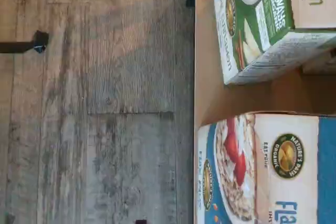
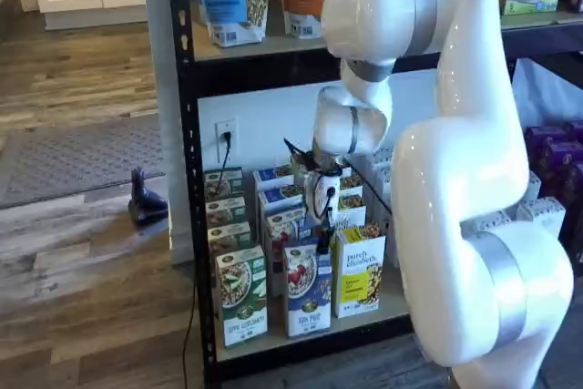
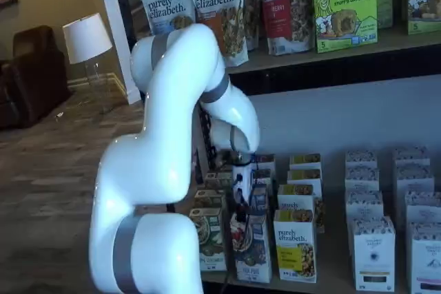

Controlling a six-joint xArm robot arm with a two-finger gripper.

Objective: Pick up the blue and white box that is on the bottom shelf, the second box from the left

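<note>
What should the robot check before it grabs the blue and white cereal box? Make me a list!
1. Right box found: ok. The blue and white box stands upright at the front of the bottom shelf.
2. Gripper at the box: ok, its fingers are down by the upper part of the box in both shelf views.
3. Fingers open: cannot tell, no view makes out whether there is a gap between them.
4. Neighbours apart: ok, the green-and-white box and the yellow box stand beside it; the wrist view shows a gap to the green-and-white one.
5. Box already held: not ok, nothing grips it yet.
</note>
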